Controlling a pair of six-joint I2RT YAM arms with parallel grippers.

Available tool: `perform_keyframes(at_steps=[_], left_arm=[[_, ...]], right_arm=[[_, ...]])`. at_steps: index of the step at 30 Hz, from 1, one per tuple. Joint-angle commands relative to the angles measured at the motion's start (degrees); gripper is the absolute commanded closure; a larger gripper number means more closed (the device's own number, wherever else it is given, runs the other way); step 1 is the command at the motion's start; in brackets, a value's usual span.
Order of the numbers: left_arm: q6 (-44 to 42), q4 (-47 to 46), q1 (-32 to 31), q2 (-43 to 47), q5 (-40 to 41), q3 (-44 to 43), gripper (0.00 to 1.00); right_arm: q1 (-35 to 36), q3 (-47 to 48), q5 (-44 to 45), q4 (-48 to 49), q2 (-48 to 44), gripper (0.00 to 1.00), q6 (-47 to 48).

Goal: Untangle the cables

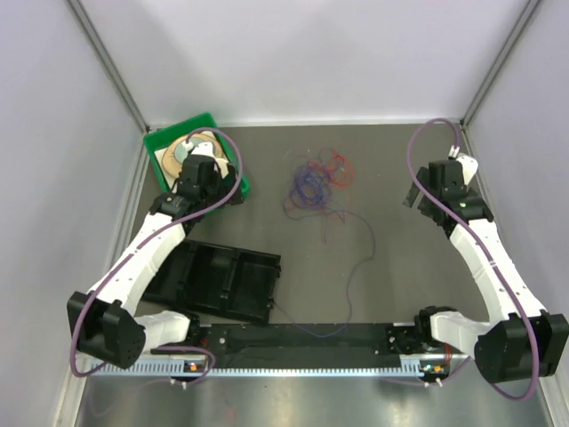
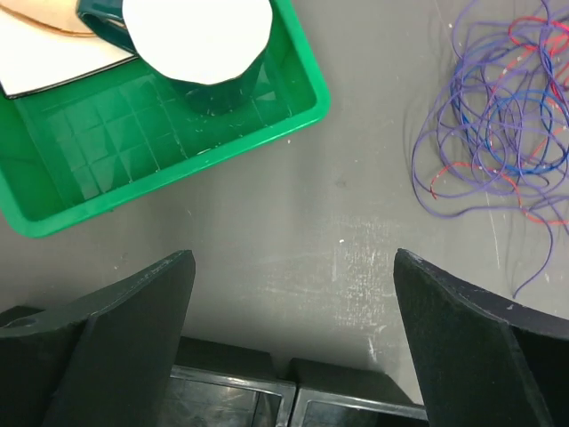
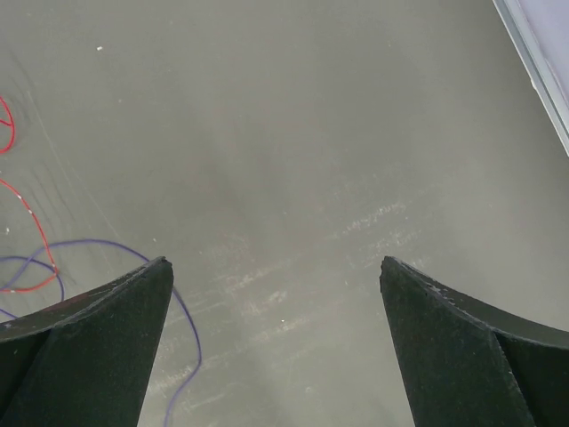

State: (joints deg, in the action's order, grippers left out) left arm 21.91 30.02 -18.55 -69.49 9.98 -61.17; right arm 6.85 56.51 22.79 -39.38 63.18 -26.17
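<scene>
The cables (image 1: 313,182) lie as a loose tangle of thin red, blue and purple wires at the back middle of the grey table. One long purple strand (image 1: 360,267) trails from it toward the near edge. In the left wrist view the tangle (image 2: 498,133) sits at the upper right, well clear of my left gripper (image 2: 292,258), which is open over bare table. My right gripper (image 3: 274,262) is also open with nothing between its fingers. A purple strand (image 3: 89,242) and red loops pass beside its left finger (image 3: 107,329). From above, the left gripper (image 1: 216,191) hovers by the green tray and the right gripper (image 1: 416,194) to the right of the tangle.
A green tray (image 1: 209,116) at the back left holds a white-lidded cup (image 2: 197,40) and flat card pieces. A black three-compartment tray (image 1: 222,280) lies near the left arm, its edge under my left gripper (image 2: 267,391). A black rail (image 1: 302,342) runs along the near edge.
</scene>
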Motion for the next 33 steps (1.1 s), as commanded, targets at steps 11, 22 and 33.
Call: perform_keyframes(at_steps=[11,22,33], left_arm=[[6.74,-1.54,0.62,0.59,2.33,1.4,0.01],[-2.22,-1.28,-17.8,-6.87,6.81,-1.75,0.01],[3.84,0.56,-22.33,-15.32,7.68,-8.97,0.01]], right_arm=[[-0.08,-3.07,-3.18,5.0,-4.02,0.01,-0.81],[4.21,-13.17,-26.82,17.93,-7.98,0.01,-1.07],[22.23,-11.77,-11.7,11.77,2.29,0.03,-1.25]])
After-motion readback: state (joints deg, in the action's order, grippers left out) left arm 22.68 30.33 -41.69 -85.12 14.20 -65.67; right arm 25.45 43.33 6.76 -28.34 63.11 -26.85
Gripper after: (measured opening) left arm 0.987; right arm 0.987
